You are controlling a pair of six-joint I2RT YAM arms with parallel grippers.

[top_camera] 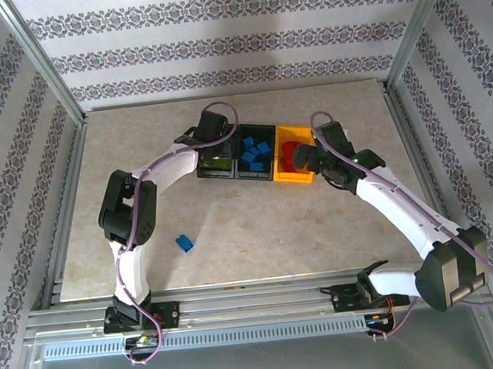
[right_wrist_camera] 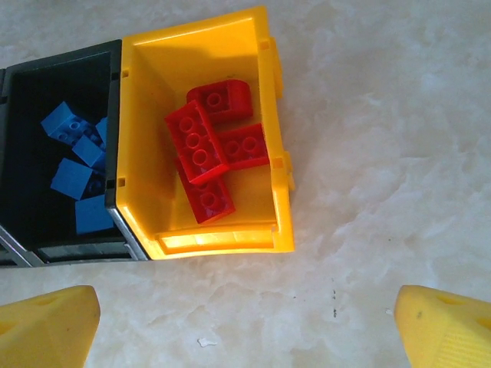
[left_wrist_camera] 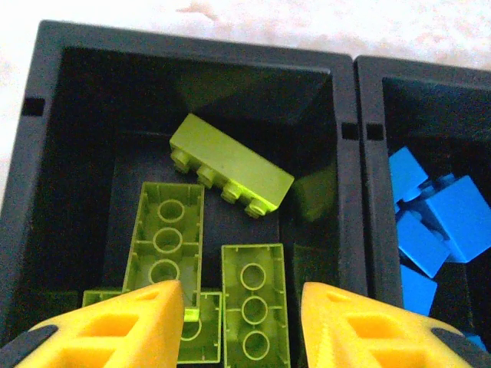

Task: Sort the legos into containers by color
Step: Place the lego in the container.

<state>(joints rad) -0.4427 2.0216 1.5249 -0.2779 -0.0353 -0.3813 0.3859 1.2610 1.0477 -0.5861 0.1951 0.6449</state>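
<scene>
**Top view:** The left hand (top_camera: 213, 153) hangs over the left black bin (top_camera: 203, 173) at the far side of the tabletop (top_camera: 277, 234). The right hand (top_camera: 299, 157) sits by the yellow bin (top_camera: 282, 179). Between the two, the middle black bin (top_camera: 255, 176) holds blue bricks (top_camera: 254, 152). One stray blue brick (top_camera: 183, 243) lies alone on the tabletop, well apart from the bins and near the left arm.

**Left wrist view:** The left hand's yellow fingers (left_wrist_camera: 130, 322) stand parted with nothing between them, released above the lime green bricks (left_wrist_camera: 230, 170) in the black bin. One brick lies on its side and the others lie with their hollow undersides up. Blue bricks fill the neighbouring bin.

**Right wrist view:** The right hand's fingers are spread wide and empty over bare tabletop, just beside the yellow bin, where the red bricks (right_wrist_camera: 203, 149) lie piled together.
</scene>
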